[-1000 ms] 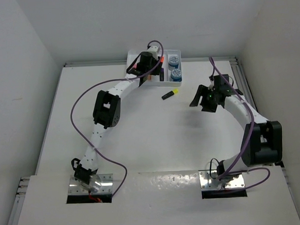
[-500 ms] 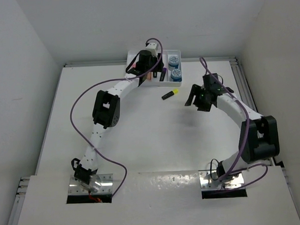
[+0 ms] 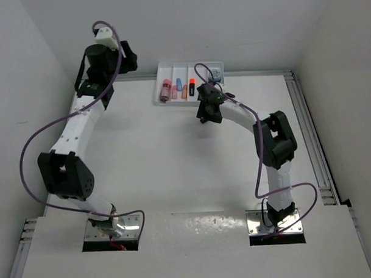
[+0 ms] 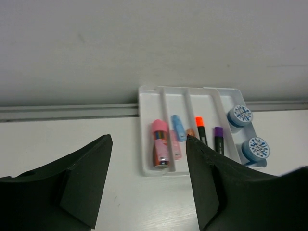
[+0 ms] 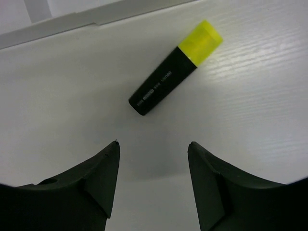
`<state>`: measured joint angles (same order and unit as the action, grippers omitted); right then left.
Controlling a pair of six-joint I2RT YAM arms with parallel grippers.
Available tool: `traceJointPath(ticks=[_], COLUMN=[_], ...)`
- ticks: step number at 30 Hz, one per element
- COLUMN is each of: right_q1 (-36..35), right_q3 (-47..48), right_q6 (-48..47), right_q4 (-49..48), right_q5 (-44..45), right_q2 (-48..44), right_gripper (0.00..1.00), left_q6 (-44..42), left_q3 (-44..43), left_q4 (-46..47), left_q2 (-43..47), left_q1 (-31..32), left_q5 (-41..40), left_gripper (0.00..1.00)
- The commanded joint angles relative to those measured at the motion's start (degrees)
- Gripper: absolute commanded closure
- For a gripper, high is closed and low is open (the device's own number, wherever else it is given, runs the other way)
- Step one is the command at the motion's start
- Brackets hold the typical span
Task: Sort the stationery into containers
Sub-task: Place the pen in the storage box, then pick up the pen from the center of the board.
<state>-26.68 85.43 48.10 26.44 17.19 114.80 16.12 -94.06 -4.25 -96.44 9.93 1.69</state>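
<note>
The white four-compartment tray (image 3: 168, 72) stands at the table's far edge. In the left wrist view the tray (image 4: 151, 103) holds a pink tube (image 4: 161, 144), a blue stick (image 4: 177, 127), a pink stick (image 4: 175, 150), an orange-ended highlighter (image 4: 200, 129), a purple-ended highlighter (image 4: 218, 139) and two blue round pieces (image 4: 239, 114). My left gripper (image 4: 148, 137) is open and empty, raised high to the tray's left (image 3: 125, 59). A yellow-ended highlighter (image 5: 171, 72) lies on the table. My right gripper (image 5: 153, 143) is open just above and short of it. In the top view my right gripper (image 3: 209, 109) hides it.
A metal rail (image 3: 304, 119) runs along the table's right edge. White walls close in the back and both sides. The right arm's purple cable (image 3: 257, 155) loops over the right half of the table.
My left arm has lifted out of the tray and swung up to the far left. My right arm has moved left, over the yellow-ended highlighter.
</note>
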Motion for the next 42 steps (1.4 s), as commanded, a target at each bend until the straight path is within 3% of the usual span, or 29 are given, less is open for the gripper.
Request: traceJointPath(ticks=[1,5,8,11,25,30,42], right_q1=[-2.3,-3.5,-3.5,-3.4,-1.9,-0.7,2.0], right_q3=[6.8,10.6,11.1,11.3,11.9,10.0,-0.7], right_q6=[3.7,3.8,3.9,3.7,1.9,1.9,3.0], right_q4=[1.0,0.2,-0.2,-1.2,-3.9,-3.9,-2.2], right_q5=[7.8,10.1,11.8,13.6,13.1,12.1,6.8], right_q2=[5.0,8.6,9.9,11.2,15.8,16.0,10.2], right_gripper=[0.42,0.41,0.25,0.18,0.20,0.27,0.65], left_q6=[0.1,1.6,1.7,2.8,2.9,1.9,1.3], left_q3=[6.8,10.2,12.3,13.4,13.9,14.1,15.9], left_q4=[-4.2,-6.2,-5.9,-6.0,-5.3,-5.9,-6.4], left_q2=[6.1,10.1,11.4,11.1,9.8,9.7,10.9], left_q1=[-3.1,-6.1,-7.0,-8.1,-8.7,-9.1,-9.9], left_q5=[2.1,5.2,6.7,8.9,10.9,11.2,11.7], left_gripper=[0.31,0.31,0.29,0.28,0.27,0.27,0.27])
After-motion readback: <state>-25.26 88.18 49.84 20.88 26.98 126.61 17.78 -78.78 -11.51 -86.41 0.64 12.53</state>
